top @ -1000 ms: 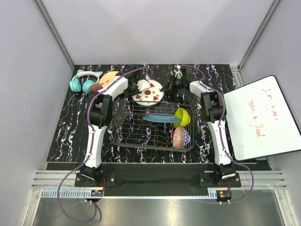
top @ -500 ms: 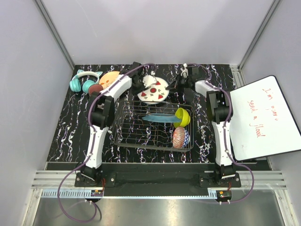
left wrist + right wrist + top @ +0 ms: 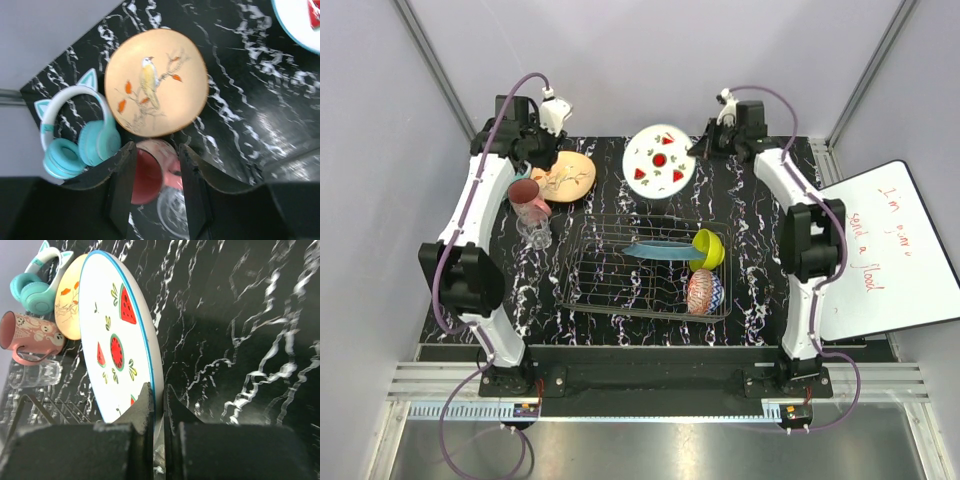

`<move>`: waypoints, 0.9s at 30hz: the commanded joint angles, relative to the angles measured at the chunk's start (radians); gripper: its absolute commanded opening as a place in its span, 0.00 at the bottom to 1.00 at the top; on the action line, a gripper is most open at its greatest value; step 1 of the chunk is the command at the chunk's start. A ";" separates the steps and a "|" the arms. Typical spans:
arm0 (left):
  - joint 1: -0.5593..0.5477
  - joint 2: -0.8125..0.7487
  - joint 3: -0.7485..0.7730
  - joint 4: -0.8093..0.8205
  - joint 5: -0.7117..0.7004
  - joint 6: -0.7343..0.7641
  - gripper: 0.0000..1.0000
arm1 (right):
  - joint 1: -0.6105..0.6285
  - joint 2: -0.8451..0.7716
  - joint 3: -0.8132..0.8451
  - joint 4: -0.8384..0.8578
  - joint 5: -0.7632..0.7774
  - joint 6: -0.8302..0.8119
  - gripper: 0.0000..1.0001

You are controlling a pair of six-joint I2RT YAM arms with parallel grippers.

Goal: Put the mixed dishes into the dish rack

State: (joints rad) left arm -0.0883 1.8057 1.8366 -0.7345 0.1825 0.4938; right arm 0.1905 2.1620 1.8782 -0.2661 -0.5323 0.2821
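My right gripper (image 3: pixel 698 150) (image 3: pixel 159 395) is shut on the rim of the white watermelon-print plate (image 3: pixel 658 158) (image 3: pixel 117 345), holding it on edge above the table behind the dish rack (image 3: pixel 610 290). In the rack stand the teal plate (image 3: pixel 655 250), the yellow-green bowl (image 3: pixel 710 248) and the red patterned bowl (image 3: pixel 704 290). My left gripper (image 3: pixel 538 152) (image 3: pixel 156 147) hangs open, high over the back left. Far below it I see the pink mug (image 3: pixel 150 175) (image 3: pixel 525 198), the small clear glass (image 3: pixel 175 212) (image 3: pixel 536 236) and the tan floral plate (image 3: pixel 157 80) (image 3: pixel 565 176) on the table.
Teal cat-ear headphones (image 3: pixel 70 135) (image 3: pixel 32 285) lie left of the tan plate, mostly hidden by the left arm from above. A whiteboard (image 3: pixel 880 250) with red writing leans at the right edge. Grey walls close in the back and sides.
The right gripper shut on the watermelon plate and raised it off the table onto its edge. The left arm left that plate, rising and swinging back left, uncovering the mug and glass.
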 commanded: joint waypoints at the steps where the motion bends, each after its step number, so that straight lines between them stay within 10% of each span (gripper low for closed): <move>1: -0.028 -0.026 -0.092 -0.037 0.098 -0.096 0.43 | 0.023 -0.281 0.015 0.030 0.041 -0.157 0.00; 27: -0.034 -0.060 -0.120 -0.144 0.187 -0.224 0.41 | 0.319 -1.261 -0.571 -0.193 0.242 -0.534 0.00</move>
State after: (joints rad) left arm -0.1215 1.8053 1.7298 -0.8913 0.3416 0.2863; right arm 0.4660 0.9981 1.3285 -0.5125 -0.2993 -0.1921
